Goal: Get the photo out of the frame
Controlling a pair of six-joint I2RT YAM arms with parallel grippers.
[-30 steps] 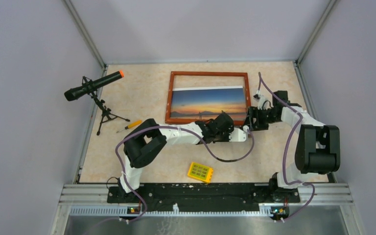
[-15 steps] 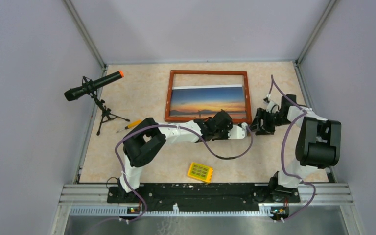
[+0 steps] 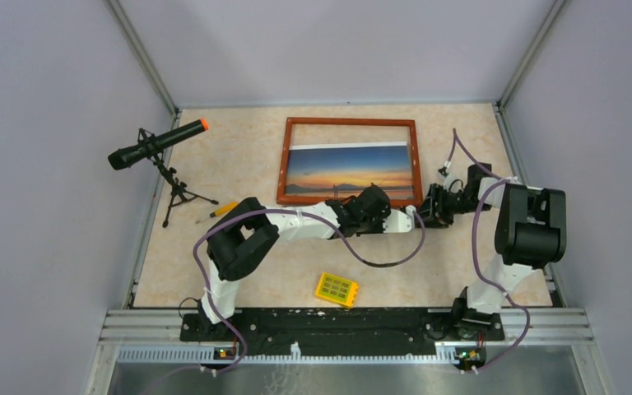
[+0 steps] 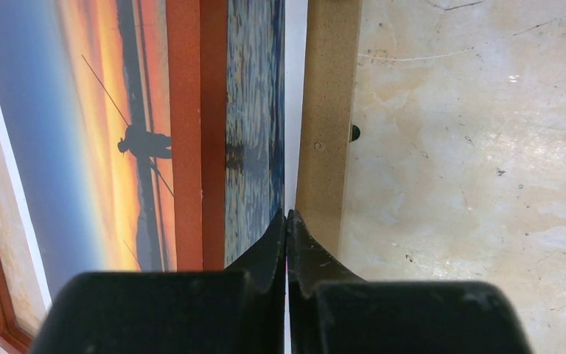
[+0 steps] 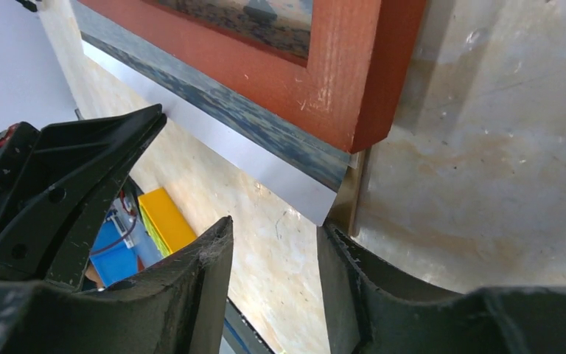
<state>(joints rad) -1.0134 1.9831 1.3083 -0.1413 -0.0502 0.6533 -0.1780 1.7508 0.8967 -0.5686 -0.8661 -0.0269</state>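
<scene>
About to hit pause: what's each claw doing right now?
Left claw: closed, tips on the photo's white margin.
Right claw: open, holding nothing.

On the table [image 3: 239, 271]: one picture frame [image 3: 350, 123], one sunset photo [image 3: 346, 169], one yellow block [image 3: 336, 290], one black tripod-mounted tube [image 3: 152, 145], one small orange tool [image 3: 224, 209].

The narrow reddish-brown rectangular frame [image 5: 339, 81] was matt wood with visible grain. The large rectangular sunset photo [image 4: 254, 110] was smooth paper with slight sheen. The brown fibreboard backing [image 4: 329, 110] appeared matt, finely rough. The beige marbled tabletop [image 4: 472, 147] was smooth, scuffed.
</scene>
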